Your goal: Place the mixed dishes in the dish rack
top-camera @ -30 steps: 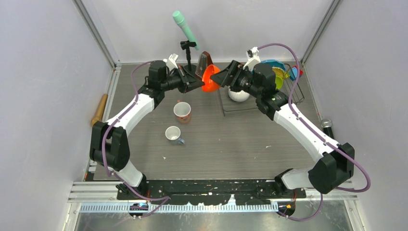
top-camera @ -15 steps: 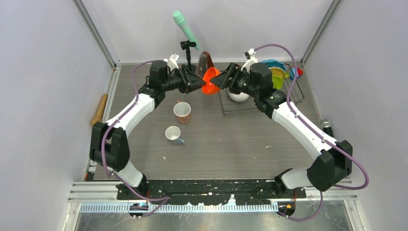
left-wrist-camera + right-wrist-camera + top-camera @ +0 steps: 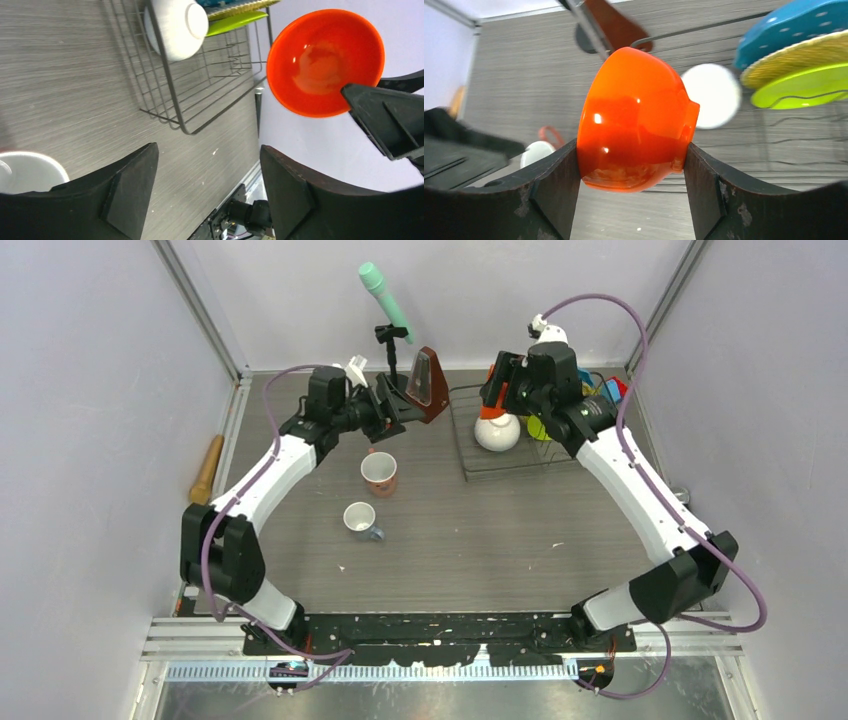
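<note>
My right gripper (image 3: 630,147) is shut on the orange bowl (image 3: 634,120), pinching it by its sides. In the top view that gripper (image 3: 492,392) holds the bowl (image 3: 489,412) just above the white bowl (image 3: 497,432), which lies in the dish rack (image 3: 470,465). The teal dotted plate (image 3: 794,27) and the lime-green plate (image 3: 806,85) stand in the rack's prongs. My left gripper (image 3: 398,406) is open and empty, left of the rack by the metronome. Its own view shows the orange bowl (image 3: 325,60) held apart from it. A pinkish mug (image 3: 379,472) and a small mug with a blue handle (image 3: 360,519) stand on the table.
A brown pyramid metronome (image 3: 428,380) stands between the two grippers, with a teal microphone on a stand (image 3: 385,300) behind it. A yellow scalloped plate (image 3: 794,57) sits between the teal and green ones. A wooden roller (image 3: 207,468) lies off the table's left edge.
My left gripper let go of the orange bowl, opened and moved only slightly left. The right gripper now has the bowl and has carried it right, over the rack.
</note>
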Robot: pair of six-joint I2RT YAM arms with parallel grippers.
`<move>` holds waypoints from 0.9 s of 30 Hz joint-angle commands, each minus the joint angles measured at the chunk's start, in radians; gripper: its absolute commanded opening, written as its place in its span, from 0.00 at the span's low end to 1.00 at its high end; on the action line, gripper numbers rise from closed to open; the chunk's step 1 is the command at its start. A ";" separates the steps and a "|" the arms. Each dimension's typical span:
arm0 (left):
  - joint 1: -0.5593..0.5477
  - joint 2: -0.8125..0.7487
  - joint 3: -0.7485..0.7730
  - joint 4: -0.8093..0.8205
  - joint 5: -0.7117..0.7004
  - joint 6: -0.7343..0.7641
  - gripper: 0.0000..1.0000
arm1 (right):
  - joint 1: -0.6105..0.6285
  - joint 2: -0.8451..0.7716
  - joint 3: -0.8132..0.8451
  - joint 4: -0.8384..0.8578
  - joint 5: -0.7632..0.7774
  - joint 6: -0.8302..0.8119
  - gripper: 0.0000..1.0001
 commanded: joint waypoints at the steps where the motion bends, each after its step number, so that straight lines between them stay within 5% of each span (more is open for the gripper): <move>1: 0.008 -0.094 0.087 -0.235 -0.171 0.170 0.81 | 0.007 0.104 0.168 -0.244 0.198 -0.156 0.23; 6: 0.021 -0.160 0.087 -0.367 -0.354 0.274 0.99 | 0.034 0.286 0.340 -0.445 0.255 -0.202 0.23; 19: 0.090 -0.240 -0.062 -0.403 -0.415 0.366 1.00 | 0.090 0.544 0.528 -0.604 0.426 -0.267 0.23; 27: 0.095 -0.235 -0.069 -0.415 -0.402 0.399 1.00 | 0.110 0.622 0.492 -0.630 0.448 -0.262 0.26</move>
